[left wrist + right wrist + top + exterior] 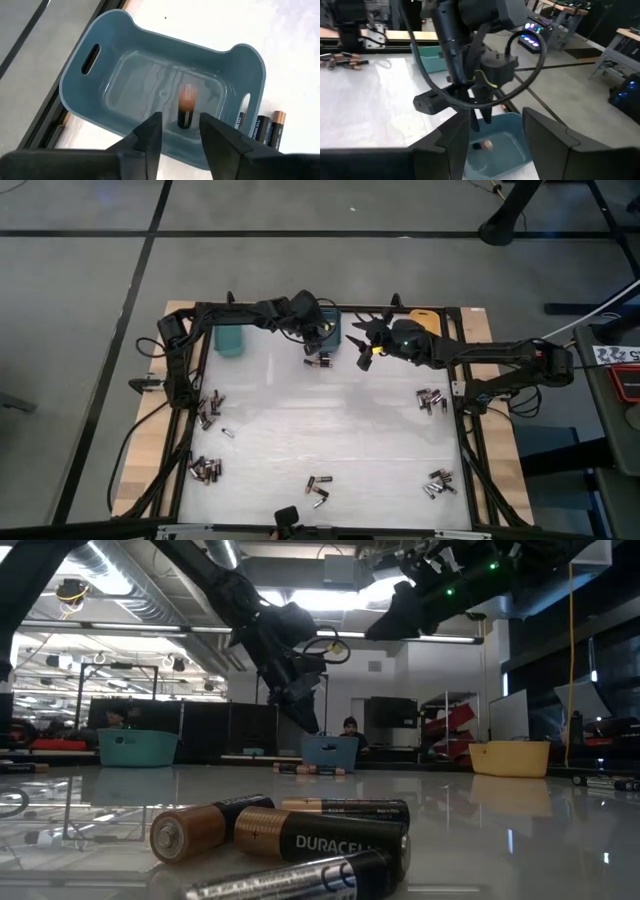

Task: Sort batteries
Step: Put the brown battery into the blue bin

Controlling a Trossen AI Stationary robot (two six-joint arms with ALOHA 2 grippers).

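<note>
Left tool (180, 137) hung directly above the blue bin (125, 55) at the far edge of the counter (330, 430), fingers apart. One battery (185, 107), dark body with coppery end, showed blurred between and below the fingertips, over the bin floor and free of both fingers. The right wrist view showed the same cell inside the bin (485, 145).

Right tool (368, 352) was poised just beside the blue bin, on the side of the orange bin (424, 319), fingers apart with nothing between them.

A teal bin (229, 340) stood at the far edge toward the left arm. A few batteries (317, 361) lay on the counter just in front of the blue bin. Other batteries lay in loose clusters: two groups along the left side (208, 408) (205, 470), two along the right side (432, 399) (438, 483), and one near the front edge (319, 488), the last filling the low view's foreground (300, 840).
</note>
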